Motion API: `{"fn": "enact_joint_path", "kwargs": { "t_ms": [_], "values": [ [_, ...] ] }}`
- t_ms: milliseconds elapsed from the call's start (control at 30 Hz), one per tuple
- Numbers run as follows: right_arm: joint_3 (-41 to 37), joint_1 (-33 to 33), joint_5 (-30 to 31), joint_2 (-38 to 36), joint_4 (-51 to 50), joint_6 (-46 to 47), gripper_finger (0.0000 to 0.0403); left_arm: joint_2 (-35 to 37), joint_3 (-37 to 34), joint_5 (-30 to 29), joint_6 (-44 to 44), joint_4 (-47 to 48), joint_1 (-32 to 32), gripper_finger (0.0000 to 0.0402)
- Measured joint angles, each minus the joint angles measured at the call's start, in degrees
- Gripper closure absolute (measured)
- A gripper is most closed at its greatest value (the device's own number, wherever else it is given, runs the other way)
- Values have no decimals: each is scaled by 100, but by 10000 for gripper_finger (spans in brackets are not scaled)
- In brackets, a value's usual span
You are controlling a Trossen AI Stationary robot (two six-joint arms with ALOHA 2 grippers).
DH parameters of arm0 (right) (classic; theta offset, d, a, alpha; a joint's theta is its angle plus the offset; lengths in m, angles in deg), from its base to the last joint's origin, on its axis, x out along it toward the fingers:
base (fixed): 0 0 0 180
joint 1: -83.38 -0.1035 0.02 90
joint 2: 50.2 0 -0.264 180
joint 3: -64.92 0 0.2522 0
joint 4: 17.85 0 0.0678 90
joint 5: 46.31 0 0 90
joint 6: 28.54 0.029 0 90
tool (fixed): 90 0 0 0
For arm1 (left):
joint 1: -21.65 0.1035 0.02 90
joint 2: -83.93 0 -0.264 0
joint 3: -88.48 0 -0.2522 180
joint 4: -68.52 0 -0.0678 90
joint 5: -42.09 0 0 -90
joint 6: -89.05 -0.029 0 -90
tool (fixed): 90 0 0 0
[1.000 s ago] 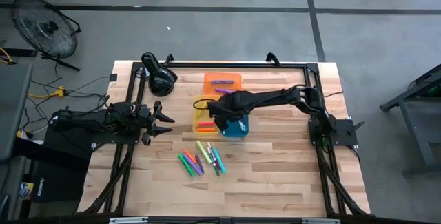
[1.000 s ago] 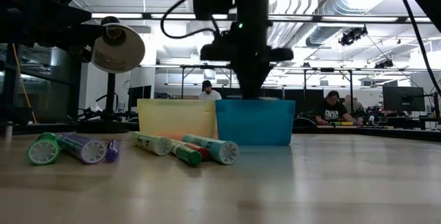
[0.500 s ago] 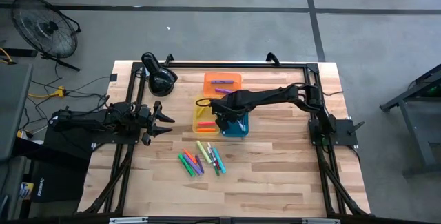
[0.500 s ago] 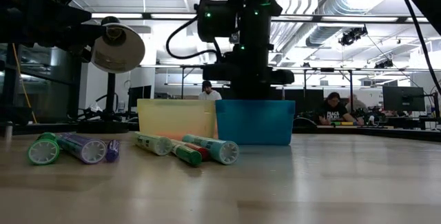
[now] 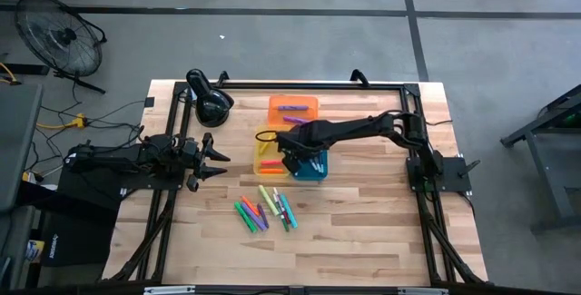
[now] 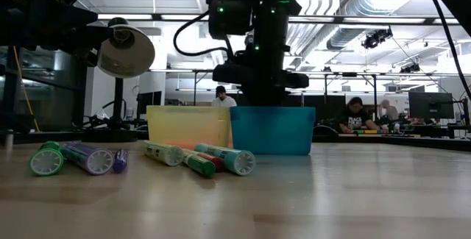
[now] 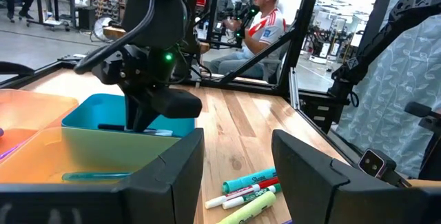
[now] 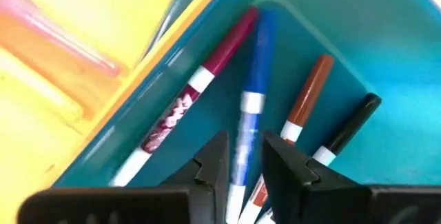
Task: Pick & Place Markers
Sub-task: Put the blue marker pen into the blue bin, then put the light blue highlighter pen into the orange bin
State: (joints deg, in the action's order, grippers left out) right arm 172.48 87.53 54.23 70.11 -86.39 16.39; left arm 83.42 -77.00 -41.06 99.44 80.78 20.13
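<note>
Room: an open workshop with a grey floor, people seated at desks far behind, and a pale wooden bench [image 5: 363, 231] under both arms.
Done so far: four markers lie in the translucent blue plastic tray [image 6: 272, 130], among them a blue-capped marker [image 8: 249, 124]; others show in the translucent yellow plastic tray [image 6: 190, 126] and the translucent orange plastic tray [image 5: 292, 107].
Left to do: a loose cluster of short capped markers in green, purple, red and yellow [image 5: 264, 210] lies on the bench in front of the trays, so I judge the job partly done.
Right claw [image 8: 242, 158]: down in the blue tray, fingers narrowly apart either side of the blue-capped marker, seemingly releasing it.
Left claw [image 5: 218, 159]: waiting at the bench's left side, fingers spread wide, holding nothing.
Hard to tell: the right arm covers much of the blue tray from above; whether its fingers touch the marker is unclear; exact counts are uncertain.
</note>
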Motion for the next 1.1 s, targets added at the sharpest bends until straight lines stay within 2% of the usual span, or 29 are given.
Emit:
{"fn": "enact_joint_path", "kwargs": {
  "t_ms": [200, 467, 700, 1100],
  "values": [
    [13, -78, 89, -17, -47, -23, 293, 0, 0, 0, 2, 0, 0, 232],
    [24, -429, 431, -426, -206, -9, 256, 1, 0, 0, 0, 0, 0, 232],
    [28, -934, 48, -505, 13, 2, 237, 0, 0, 0, 0, 0, 0, 232],
    [28, -1707, -500, -476, 592, 294, 237, 1, 0, 0, 2, 0, 0, 232]
  ]
}}
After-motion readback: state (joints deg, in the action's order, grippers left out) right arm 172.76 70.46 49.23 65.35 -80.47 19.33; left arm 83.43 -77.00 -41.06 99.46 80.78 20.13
